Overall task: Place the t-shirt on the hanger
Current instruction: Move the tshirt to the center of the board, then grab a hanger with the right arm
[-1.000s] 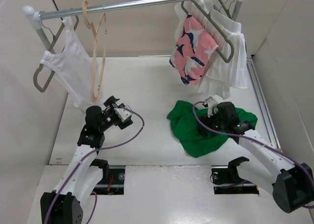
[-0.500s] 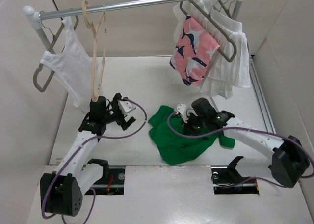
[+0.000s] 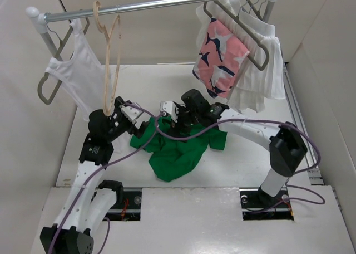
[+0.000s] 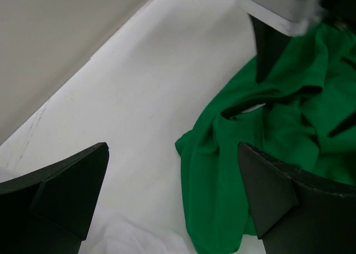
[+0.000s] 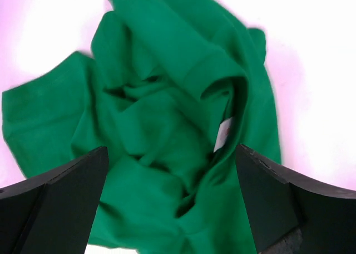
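Jaws on both arms stand wide, gripping nothing; the right pair hangs over the t-shirt point(image 5: 167, 126), which lies crumpled on the desk point(image 3: 167, 87) near the middle, well apart from the hanger point(image 3: 106, 76) on the rail point(image 3: 156, 4) at the far left. I judge the main risk to be a blind pinch into this heap; several layers could come up together and bury the neck opening by the white label point(image 5: 224, 132); the arms sit close, so they could also knock each other.
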You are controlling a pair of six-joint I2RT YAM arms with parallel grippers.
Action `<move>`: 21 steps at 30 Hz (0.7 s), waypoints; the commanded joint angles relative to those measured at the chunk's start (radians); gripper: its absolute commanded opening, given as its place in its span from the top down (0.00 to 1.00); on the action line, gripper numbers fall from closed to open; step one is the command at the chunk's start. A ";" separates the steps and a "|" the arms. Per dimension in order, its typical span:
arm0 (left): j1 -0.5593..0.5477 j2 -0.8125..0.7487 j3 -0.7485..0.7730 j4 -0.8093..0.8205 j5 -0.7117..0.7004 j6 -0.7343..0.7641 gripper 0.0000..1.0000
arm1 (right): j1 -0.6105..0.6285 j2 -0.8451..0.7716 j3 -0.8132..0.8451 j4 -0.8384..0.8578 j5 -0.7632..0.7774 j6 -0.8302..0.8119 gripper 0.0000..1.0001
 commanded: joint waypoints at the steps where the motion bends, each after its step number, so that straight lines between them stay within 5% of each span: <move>1: 0.004 -0.052 0.030 0.032 -0.073 -0.173 0.01 | 0.016 -0.136 -0.106 0.069 0.031 0.031 0.00; 3: -0.017 -0.071 0.005 -0.040 0.001 0.016 0.04 | 0.016 -0.210 -0.182 0.121 0.129 0.065 0.00; 7: -0.028 -0.028 -0.049 -0.143 -0.029 0.173 0.27 | 0.016 -0.348 -0.268 0.095 0.253 0.101 0.00; 11: -0.028 0.064 -0.061 -0.247 0.006 0.417 0.30 | 0.056 -0.424 -0.259 0.018 0.426 0.101 0.00; 16: -0.014 0.037 -0.082 -0.243 0.036 0.423 0.34 | 0.108 -0.499 -0.175 -0.035 0.609 0.101 0.00; 21: -0.005 -0.178 -0.223 -0.096 0.023 0.385 0.29 | 0.118 -0.499 -0.031 -0.022 0.576 0.050 0.00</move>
